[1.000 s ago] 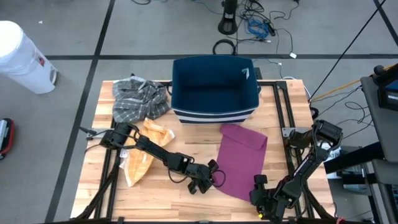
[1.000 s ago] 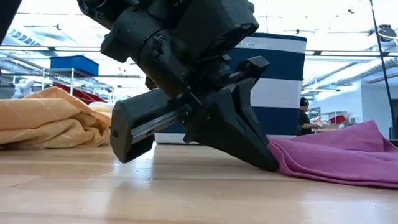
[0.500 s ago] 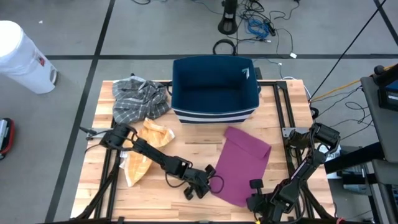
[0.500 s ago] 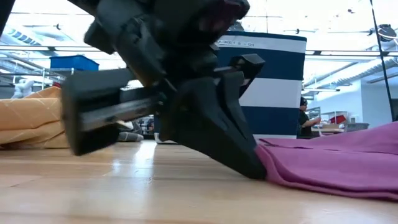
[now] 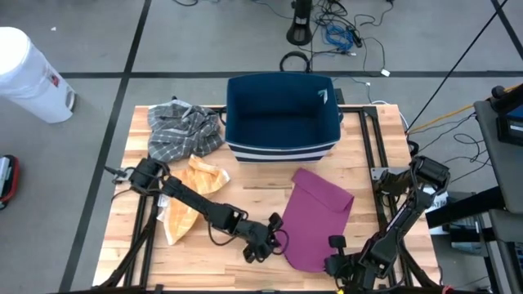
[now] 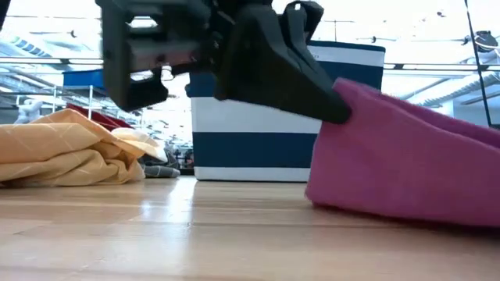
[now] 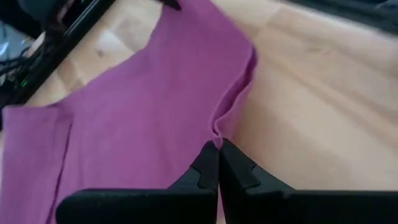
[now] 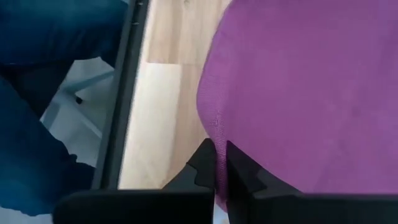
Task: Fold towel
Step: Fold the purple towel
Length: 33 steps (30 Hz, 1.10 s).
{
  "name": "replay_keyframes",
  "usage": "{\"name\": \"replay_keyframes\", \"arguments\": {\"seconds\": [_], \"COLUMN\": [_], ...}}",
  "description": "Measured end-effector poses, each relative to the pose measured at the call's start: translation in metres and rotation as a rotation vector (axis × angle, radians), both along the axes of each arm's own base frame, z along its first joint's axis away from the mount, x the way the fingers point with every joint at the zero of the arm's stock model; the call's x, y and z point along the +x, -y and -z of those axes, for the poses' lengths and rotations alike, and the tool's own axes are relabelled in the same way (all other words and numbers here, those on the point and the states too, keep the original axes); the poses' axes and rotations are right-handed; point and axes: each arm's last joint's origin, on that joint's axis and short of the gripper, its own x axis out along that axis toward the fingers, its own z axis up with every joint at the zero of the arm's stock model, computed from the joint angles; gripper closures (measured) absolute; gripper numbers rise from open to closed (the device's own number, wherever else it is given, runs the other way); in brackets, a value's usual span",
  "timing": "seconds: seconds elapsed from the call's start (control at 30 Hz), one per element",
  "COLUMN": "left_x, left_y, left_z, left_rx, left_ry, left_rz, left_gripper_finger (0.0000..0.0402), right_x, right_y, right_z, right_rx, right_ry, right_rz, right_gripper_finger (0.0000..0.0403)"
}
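Right now the table (image 5: pixel 245 184) is carrying everything, so I am starting there and working down in size. At its far edge the blue bin (image 5: pixel 282 114) is sitting, its white-striped side showing in the low view. Beside the bin, at the far left corner, a grey plaid cloth (image 5: pixel 181 131) is lying in a heap, and just nearer than that an orange cloth (image 5: pixel 188 208) is lying crumpled along my left arm.

The purple towel (image 5: pixel 315 220) — the piece I am folding — is lying on the near right part of the table, in front of the bin, with its near edge lifted off the wood. In the low view that edge is hanging up above the boards.

My left gripper (image 5: pixel 274 235) is pinching the towel's near left edge, fingers (image 7: pixel 205 171) pressed tight together on a raised fold of the fabric. My right gripper (image 5: pixel 337 260) is at the near right corner, clamped on the towel too — its fingers (image 8: pixel 239 174) are closing on the purple hem.
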Motion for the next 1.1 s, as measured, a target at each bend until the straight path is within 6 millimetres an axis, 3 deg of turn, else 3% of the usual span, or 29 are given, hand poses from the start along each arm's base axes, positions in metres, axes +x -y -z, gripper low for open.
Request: {"name": "replay_keyframes", "arguments": {"seconds": [0.77,1.1], "left_x": [0.017,0.021], "left_y": [-0.031,-0.045], "left_z": [-0.015,-0.016], "left_rx": [0.023,0.047], "left_ry": [0.181,0.2], "left_rz": [-0.334,-0.414], "left_gripper_finger": [0.0402,0.0401], "right_x": [-0.019,-0.03], "right_y": [0.033,0.054], "right_z": [-0.023,-0.027], "right_rx": [-0.076,-0.207], "right_ry": [-0.092,-0.122], "right_rz": [0.24,0.39], "right_gripper_finger": [0.0398,0.0397]}}
